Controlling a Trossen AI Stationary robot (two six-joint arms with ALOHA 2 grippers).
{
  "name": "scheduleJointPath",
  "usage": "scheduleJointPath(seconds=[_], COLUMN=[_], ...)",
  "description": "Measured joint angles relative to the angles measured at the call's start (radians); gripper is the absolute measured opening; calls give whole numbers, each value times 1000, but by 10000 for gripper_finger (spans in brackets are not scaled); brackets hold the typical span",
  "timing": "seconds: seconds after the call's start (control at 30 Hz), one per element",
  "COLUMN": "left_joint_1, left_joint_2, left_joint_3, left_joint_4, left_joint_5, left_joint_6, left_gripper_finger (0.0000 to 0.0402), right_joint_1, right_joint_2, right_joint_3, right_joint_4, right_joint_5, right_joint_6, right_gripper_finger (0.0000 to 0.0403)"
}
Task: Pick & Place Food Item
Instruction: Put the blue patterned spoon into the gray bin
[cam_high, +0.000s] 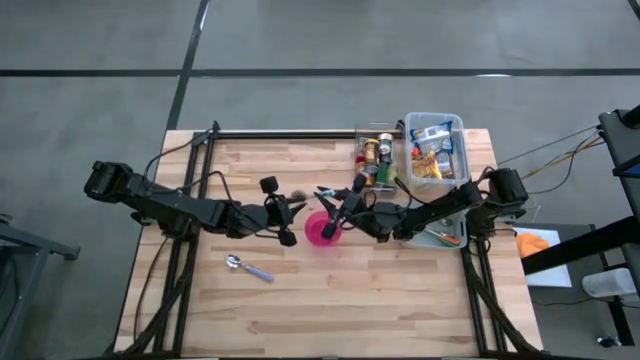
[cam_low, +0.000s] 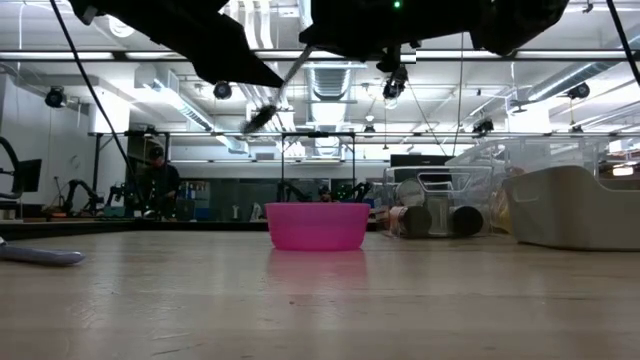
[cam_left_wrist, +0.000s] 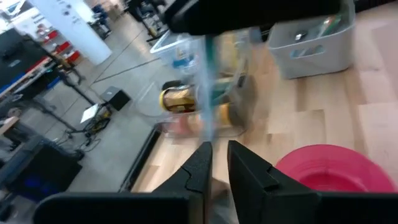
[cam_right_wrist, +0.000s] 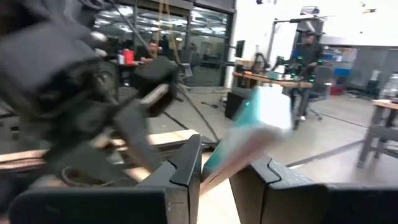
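A pink bowl (cam_high: 320, 229) (cam_low: 317, 226) stands on its base at the table's middle. My right gripper (cam_right_wrist: 216, 177) comes in from the right and hangs above the bowl's rim (cam_high: 331, 226), shut on a thin utensil with a teal-and-white handle. My left gripper (cam_left_wrist: 219, 155) faces it from the left (cam_high: 288, 228). Its fingers are nearly together with nothing plainly between them. In the left wrist view the utensil (cam_left_wrist: 206, 93) shows long and thin, running from the right gripper toward my left fingertips. Whether it touches them I cannot tell. My right gripper pinches the utensil's handle between its two fingers. The fingers come roughly level from the table's right side. The rest of the utensil sticks out past the fingertips toward the left gripper, lifted clear of the table and the bowl.
A spoon with a light-blue handle (cam_high: 248, 267) (cam_low: 40, 256) lies on the table near the front left. At the far right stand a clear container of cans and jars (cam_high: 376, 150) and a white bin of snack packets (cam_high: 436, 148). A person sits in the room beyond (cam_low: 157, 180).
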Motion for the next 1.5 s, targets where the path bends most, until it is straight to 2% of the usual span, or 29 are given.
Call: scheduleJointPath(seconds=[0.27, 0.43, 0.73, 0.97, 1.1, 1.23, 1.5], left_joint_1=[0, 0, 0, 0, 0, 0, 9], left_joint_2=[0, 0, 0, 0, 0, 1, 1], left_joint_3=[0, 0, 0, 0, 0, 0, 0], left_joint_4=[5, 5, 5, 5, 2, 1, 1], left_joint_5=[3, 0, -2, -5, -5, -13, -226], left_joint_6=[-2, -3, -3, -3, -3, 0, -94], left_gripper_finger=[115, 156, 213, 223, 223, 223, 224], right_joint_1=[0, -1, 0, 7, 11, 7, 7], right_joint_2=[0, 0, 0, -1, -13, -53, -161], right_joint_3=[0, 0, 0, 1, 1, 1, 1], right_joint_4=[2, -2, -2, -60, -233, -530, -1059], right_joint_5=[2, 2, -2, -2, -7, -6, -8], right_joint_6=[-1, 3, 1, 6, 62, 282, 690], right_gripper_finger=[63, 16, 36, 37, 37, 37, 37])
